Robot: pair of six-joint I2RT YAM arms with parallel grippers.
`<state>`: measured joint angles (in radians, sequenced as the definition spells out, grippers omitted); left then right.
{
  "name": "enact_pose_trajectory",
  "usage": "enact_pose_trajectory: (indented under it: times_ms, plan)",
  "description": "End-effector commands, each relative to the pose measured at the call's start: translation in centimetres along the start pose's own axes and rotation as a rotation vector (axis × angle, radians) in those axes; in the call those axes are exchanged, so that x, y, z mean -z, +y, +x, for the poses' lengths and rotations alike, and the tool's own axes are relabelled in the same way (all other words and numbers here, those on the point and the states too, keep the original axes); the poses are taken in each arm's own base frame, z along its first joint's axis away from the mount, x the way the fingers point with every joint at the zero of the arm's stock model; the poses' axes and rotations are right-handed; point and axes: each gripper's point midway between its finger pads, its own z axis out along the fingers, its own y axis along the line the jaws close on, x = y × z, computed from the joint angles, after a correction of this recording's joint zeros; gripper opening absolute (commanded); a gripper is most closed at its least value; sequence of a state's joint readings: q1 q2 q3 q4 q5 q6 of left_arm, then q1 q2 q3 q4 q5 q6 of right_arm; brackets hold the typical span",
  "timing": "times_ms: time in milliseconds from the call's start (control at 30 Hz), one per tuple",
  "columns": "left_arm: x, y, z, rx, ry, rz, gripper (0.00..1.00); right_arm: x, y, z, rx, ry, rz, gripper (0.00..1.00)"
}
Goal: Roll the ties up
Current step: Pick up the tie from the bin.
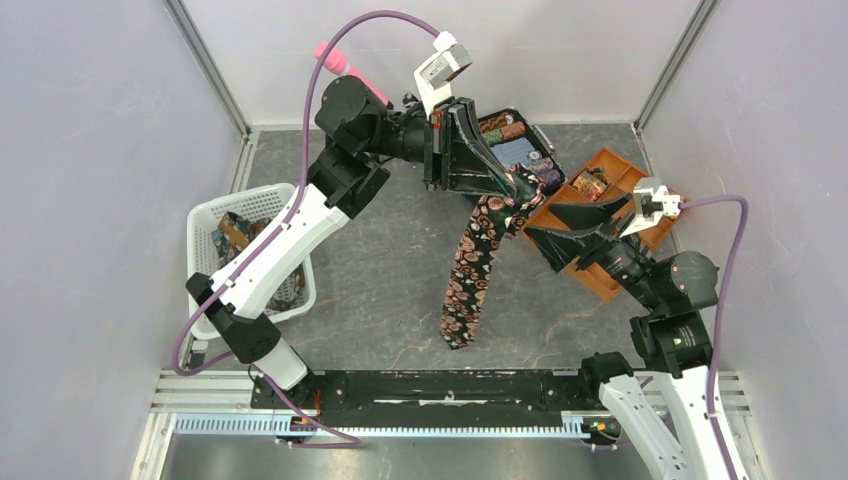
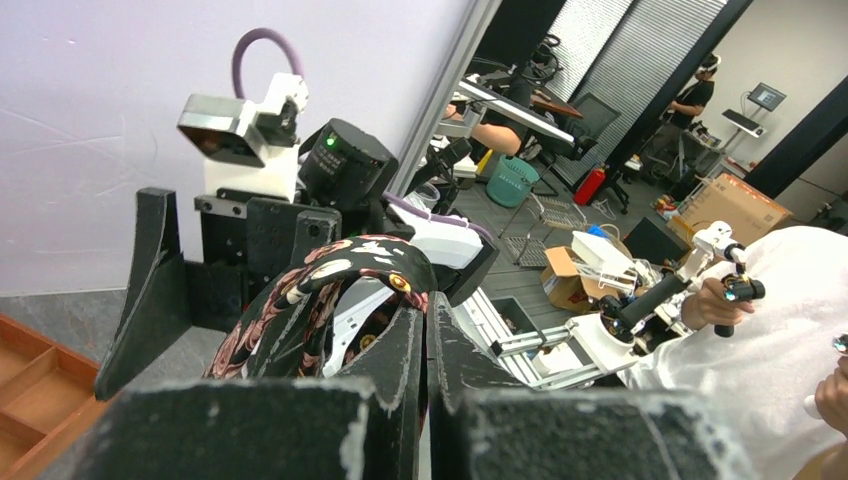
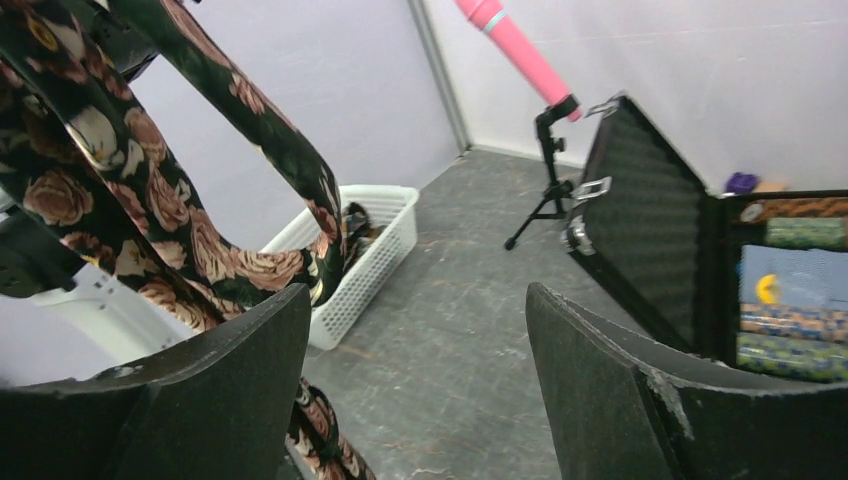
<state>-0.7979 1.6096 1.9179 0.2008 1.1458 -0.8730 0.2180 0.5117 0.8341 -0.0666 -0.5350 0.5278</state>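
The rose-print tie (image 1: 470,270) is held up by its upper end, pinched in the left pincer (image 1: 508,190), whose fingers are pressed together on the fabric; its lower length hangs down in the air. The right pincer (image 1: 540,220) is spread wide just beside the raised end, with nothing gripped. Rolling appears not yet begun; next, the raised end would need to be taken by the right pincer and a first turn wound

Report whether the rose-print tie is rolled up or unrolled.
Unrolled. The rose-print tie hangs as one long strip from the left gripper, which is shut on it; no coil shows.
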Motion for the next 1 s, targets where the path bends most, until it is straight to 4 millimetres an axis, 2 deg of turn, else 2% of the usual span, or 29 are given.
enact_pose_trajectory:
  times_ms: [0,300,667,967]
  plan:
    - [0.0,-1.8,-0.7,-0.031,-0.003,0.048,0.02,0.1,3.1,-1.4,-0.053,-0.080,-0.161,0.85]
    - [-0.1,-1.0,-0.2,0.010,0.004,0.053,0.02,-0.4,2.9,0.0,-0.210,-0.152,-0.251,0.84]
    - [-0.1,0.1,0.6,0.032,0.017,0.030,0.02,-1.1,3.3,-1.3,-0.237,-0.193,-0.292,0.83]
    - [0.1,1.0,1.3,-0.008,0.032,-0.049,0.02,-1.6,2.7,-0.5,-0.276,-0.176,-0.290,0.82]
